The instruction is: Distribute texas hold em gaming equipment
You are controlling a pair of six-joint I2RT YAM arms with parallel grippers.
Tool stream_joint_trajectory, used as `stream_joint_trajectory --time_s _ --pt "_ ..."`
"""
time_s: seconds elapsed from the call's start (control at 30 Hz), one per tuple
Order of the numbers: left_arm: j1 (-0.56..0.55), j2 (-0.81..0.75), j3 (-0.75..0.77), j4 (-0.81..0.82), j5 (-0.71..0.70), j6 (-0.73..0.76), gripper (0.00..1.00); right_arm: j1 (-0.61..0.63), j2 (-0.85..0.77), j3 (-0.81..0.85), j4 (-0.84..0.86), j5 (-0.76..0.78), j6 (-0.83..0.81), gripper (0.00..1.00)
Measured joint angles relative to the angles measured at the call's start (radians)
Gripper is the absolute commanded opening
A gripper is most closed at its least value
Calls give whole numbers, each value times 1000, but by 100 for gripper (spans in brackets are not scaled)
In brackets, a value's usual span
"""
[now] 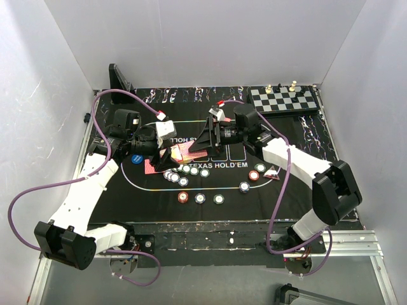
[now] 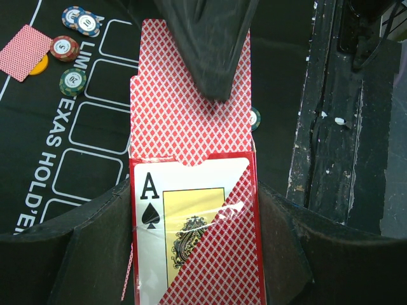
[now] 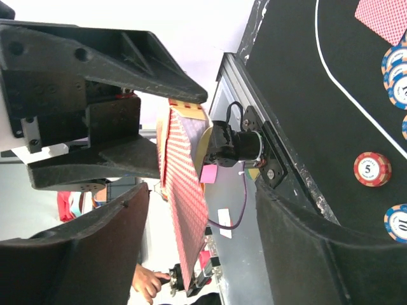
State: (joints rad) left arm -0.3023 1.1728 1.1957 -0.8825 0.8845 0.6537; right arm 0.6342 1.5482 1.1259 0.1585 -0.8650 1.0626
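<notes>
My left gripper (image 1: 166, 151) is shut on a red-patterned playing-card box (image 2: 197, 229) with an ace of spades on its face, held above the mat's middle. Red-backed cards stick out of the box's open end. My right gripper (image 1: 202, 141) faces the box from the right, jaws open on either side of these cards. One of its fingers (image 2: 206, 51) lies over the cards. Poker chips (image 1: 181, 171) cluster below the box, with more in a row (image 1: 200, 198) and to the right (image 1: 254, 175). A loose red-backed card (image 2: 24, 51) covers a yellow disc (image 2: 41, 64).
A blue button disc (image 1: 135, 159) lies at the mat's left. The chessboard (image 1: 283, 100) with its pieces sits at the back right. A black stand (image 1: 119, 77) rises at the back left. White walls close in three sides.
</notes>
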Motion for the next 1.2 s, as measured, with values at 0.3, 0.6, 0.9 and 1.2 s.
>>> stream_joint_trajectory --time_s 0.3,0.6,0.9,1.2 --pt "0 0 0 0 2 0 0 16 27 4 -6 2 5 47" --pt "0 0 0 1 7 -2 0 -13 -25 -4 -42 3 -16 42" --pt "0 0 0 10 15 -11 0 -50 -79 -25 -92 1 -40 29" --pt "0 0 0 13 14 -11 0 -71 -95 -29 -108 -13 -45 12"
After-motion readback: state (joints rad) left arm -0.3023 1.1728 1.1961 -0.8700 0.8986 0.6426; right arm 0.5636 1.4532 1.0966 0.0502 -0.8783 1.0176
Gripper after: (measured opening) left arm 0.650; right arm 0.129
